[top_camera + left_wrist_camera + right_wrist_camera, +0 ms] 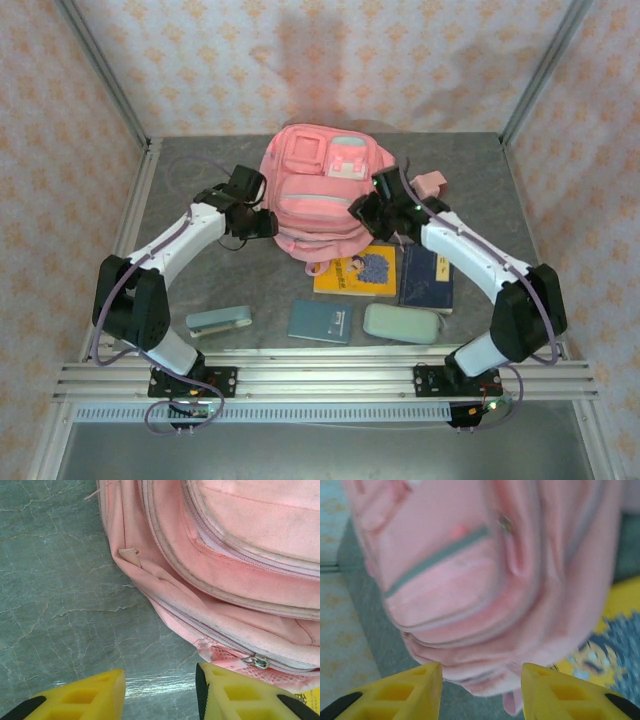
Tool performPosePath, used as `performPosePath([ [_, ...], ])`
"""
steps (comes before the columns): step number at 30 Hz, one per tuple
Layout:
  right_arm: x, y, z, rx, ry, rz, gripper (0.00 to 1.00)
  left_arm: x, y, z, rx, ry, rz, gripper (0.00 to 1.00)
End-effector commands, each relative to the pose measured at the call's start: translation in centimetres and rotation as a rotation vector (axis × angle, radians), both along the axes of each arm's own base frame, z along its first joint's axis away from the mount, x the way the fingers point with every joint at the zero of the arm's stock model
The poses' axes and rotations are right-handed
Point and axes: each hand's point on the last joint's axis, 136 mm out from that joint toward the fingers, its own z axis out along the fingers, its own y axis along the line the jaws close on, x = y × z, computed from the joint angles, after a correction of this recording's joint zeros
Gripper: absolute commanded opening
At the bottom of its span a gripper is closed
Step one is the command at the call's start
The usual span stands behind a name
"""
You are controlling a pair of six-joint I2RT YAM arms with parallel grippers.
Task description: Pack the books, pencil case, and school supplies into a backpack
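**Both arms reach forward with bent elbows, flanking the backpack (322,190).** The left gripper (160,680), fingers parted and empty, hovers at the backpack's left side by a zip pull (256,661). The right gripper (481,677), likewise parted and empty, hangs at its right side. The yellow book (357,272), pencil case (400,323) and stapler (218,321) lie on the backpack's near side.
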Motion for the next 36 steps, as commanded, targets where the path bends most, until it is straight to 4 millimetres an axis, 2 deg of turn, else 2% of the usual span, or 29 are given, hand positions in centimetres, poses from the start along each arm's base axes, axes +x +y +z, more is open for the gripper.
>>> performPosePath([
  [1,-0.1,-0.2,0.7,0.170,0.040,-0.285,0.45,-0.3,-0.1,0.1,-0.026,-0.005,0.013,0.42],
  [7,0.1,0.4,-1.9,0.224,0.086,-0.364,0.47,-0.2,-0.2,0.3,-0.033,-0.010,0.011,0.42],
  [13,2.4,2.0,-3.2,0.292,0.041,-0.363,0.47,-0.2,-0.3,0.4,-0.042,-0.011,0.010,0.42],
  [16,2.8,2.6,-4.1,0.292,0.069,-0.366,0.47,-0.2,-0.3,0.4,-0.041,-0.012,0.012,0.42],
  [20,2.4,2.5,-5.2,0.270,0.102,-0.375,0.47,-0.3,-0.2,0.4,-0.035,-0.011,0.015,0.42],
  [24,1.9,1.8,-5.7,0.259,0.093,-0.390,0.47,-0.2,-0.1,0.3,-0.034,-0.010,0.017,0.42],
  [30,1.4,1.7,-6.5,0.265,0.106,-0.381,0.47,-0.2,-0.2,0.2,-0.032,-0.005,0.016,0.42],
  [36,0.8,1.7,-6.0,0.275,0.100,-0.371,0.47,-0.2,0.0,0.1,-0.025,-0.004,0.015,0.42],
])
